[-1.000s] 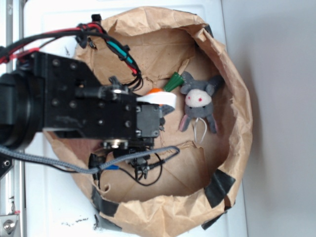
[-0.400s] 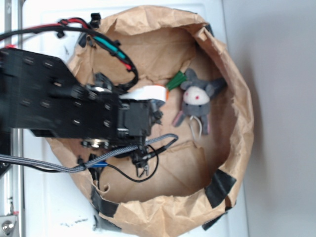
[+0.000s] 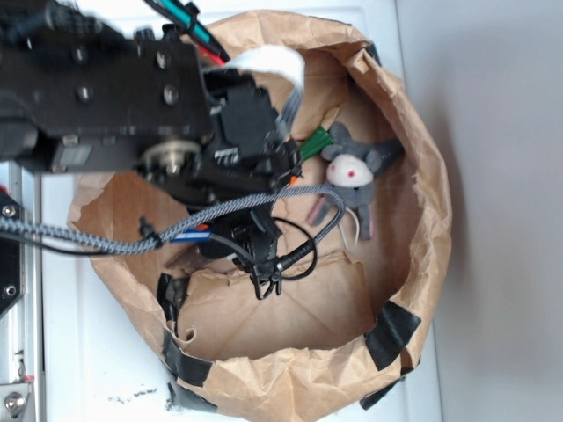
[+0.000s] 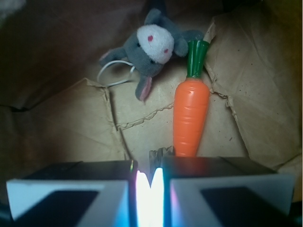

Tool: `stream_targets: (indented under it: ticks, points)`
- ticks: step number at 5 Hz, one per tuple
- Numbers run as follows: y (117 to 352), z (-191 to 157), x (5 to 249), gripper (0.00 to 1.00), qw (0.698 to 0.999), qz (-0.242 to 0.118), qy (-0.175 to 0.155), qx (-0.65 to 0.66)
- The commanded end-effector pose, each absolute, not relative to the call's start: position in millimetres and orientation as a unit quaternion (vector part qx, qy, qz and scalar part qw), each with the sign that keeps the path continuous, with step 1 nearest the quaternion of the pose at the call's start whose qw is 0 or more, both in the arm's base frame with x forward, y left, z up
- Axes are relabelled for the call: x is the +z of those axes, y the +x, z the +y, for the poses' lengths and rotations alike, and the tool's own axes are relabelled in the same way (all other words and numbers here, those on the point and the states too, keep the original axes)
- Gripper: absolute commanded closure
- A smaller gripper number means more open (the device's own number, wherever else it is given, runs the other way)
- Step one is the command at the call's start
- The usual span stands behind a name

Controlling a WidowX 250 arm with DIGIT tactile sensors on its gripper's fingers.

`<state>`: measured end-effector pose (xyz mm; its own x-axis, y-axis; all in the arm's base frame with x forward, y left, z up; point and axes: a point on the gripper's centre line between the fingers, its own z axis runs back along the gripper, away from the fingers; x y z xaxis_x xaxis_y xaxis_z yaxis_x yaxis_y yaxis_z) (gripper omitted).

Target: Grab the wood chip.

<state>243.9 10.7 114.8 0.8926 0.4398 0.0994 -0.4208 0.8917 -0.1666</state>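
The arm is swinging toward the top of the exterior view since a second ago, uncovering the bag floor below it. The gripper is closing, fingers nearly together, with the chip beside the carrot tip still on the bag floor beyond them. The grab is not made yet.

You can see only a dark, rough, jagged tip of the wood chip in the wrist view, poking out just past the near edge of the fingers. It sits on the brown paper, just beside the carrot's blunt orange end.
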Motion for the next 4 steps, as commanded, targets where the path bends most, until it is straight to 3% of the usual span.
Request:
stream_targets:
  ticks: [1, 2, 4]
  points:
    - [219, 18, 107, 0.00, 0.975, -0.109, -0.042, 0.189]
    - [206, 13, 88, 0.00, 0.978, -0.110, -0.028, 0.176]
    - [203, 2, 55, 0.00, 0.979, -0.111, -0.006, 0.169]
